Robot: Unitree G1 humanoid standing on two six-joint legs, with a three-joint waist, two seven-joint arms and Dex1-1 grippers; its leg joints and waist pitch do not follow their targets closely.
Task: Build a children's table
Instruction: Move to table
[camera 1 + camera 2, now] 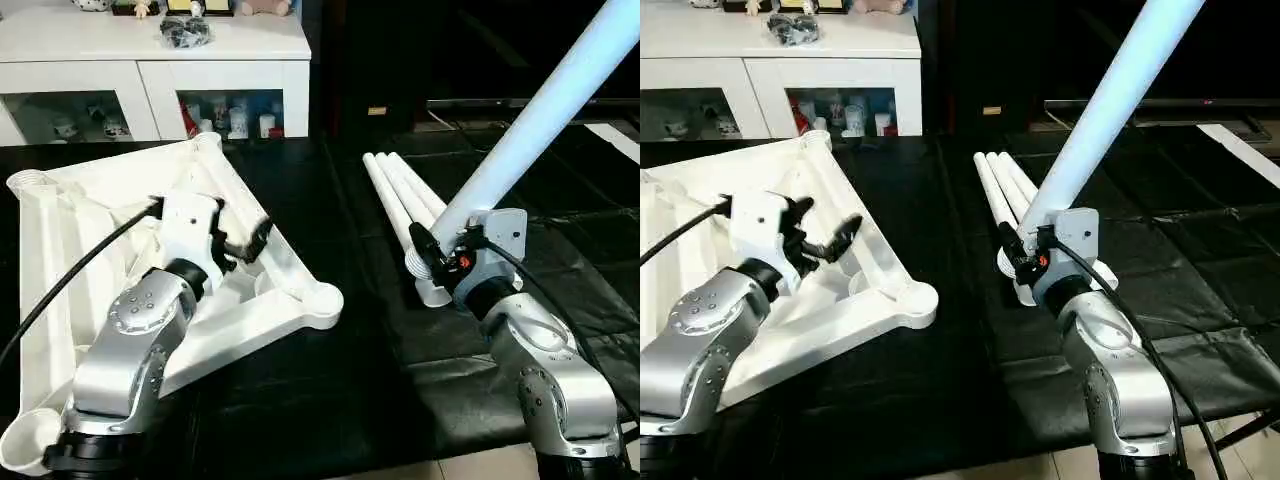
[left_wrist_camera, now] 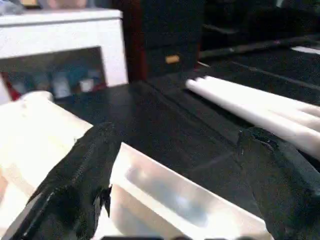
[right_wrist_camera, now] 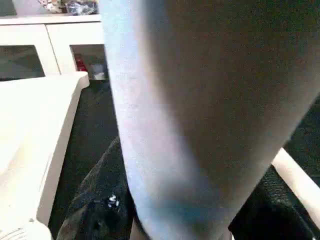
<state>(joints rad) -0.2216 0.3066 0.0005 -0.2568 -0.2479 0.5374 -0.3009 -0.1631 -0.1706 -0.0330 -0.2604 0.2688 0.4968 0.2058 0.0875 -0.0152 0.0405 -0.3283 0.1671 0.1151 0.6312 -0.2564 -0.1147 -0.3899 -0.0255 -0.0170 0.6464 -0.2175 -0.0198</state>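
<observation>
The white tabletop (image 1: 60, 230) lies upside down on the left, ribbed underside up, with round sockets at its corners, one of them (image 1: 322, 298) nearest the middle. My left gripper (image 1: 243, 243) hovers open over the tabletop's right-hand rim (image 2: 165, 190), nothing between its fingers (image 2: 75, 185). My right gripper (image 1: 430, 255) is shut on one white leg (image 1: 540, 120) near its threaded lower end. That leg slants up and away to the right. Three more legs (image 1: 400, 195) lie side by side on the black mat, just behind the right gripper.
A white glass-door cabinet (image 1: 150, 60) stands at the back left behind the tabletop. Black mat (image 1: 380, 350) covers the work table between the tabletop and the lying legs. Dark furniture (image 1: 500, 50) stands at the back right.
</observation>
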